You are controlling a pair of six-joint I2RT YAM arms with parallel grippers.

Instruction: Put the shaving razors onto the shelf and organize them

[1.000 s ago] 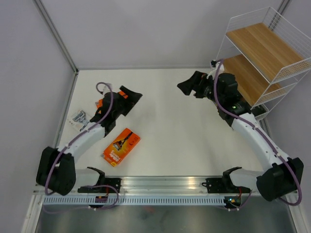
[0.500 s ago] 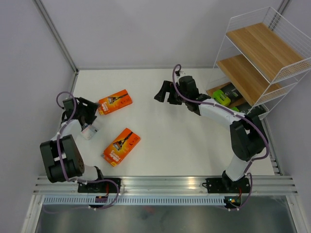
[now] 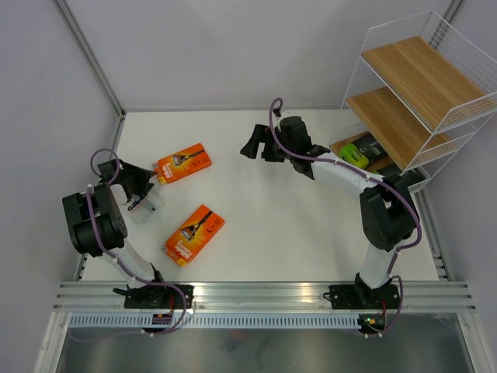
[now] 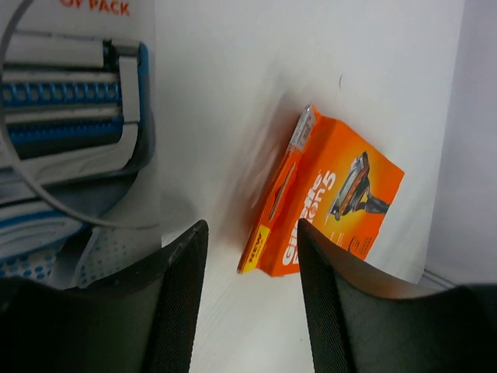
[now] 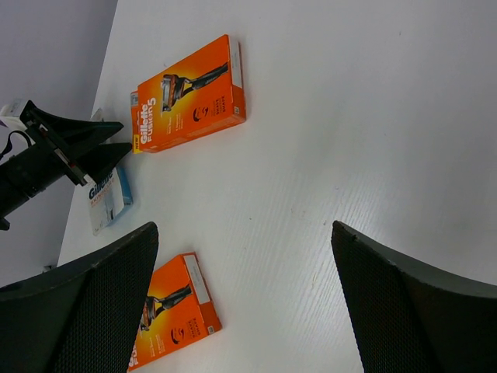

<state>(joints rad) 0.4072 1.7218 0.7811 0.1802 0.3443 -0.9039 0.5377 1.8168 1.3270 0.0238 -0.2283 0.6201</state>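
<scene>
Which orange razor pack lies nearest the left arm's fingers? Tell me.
The far orange pack: its end lies just beyond the left fingers. The other orange pack lies apart, lower in the top view.

Shelf (image 3: 423,74) at two o'clock: smooth light wooden boards, white-coated wire frame; orange packs (image 3: 184,163) glossy printed cardboard; blister pack (image 4: 70,116) shiny clear plastic; table (image 3: 272,225) matt white.

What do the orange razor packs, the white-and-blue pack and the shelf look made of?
Orange packs: printed cardboard, semi-gloss, judging by crisp folded edges. White-and-blue pack: apparently clear plastic blister over printed card; a raised transparent bubble shows. Shelf: boards look like light wood or wood-grain laminate, matte; frame is thin white-coated wire, probably metal.
</scene>
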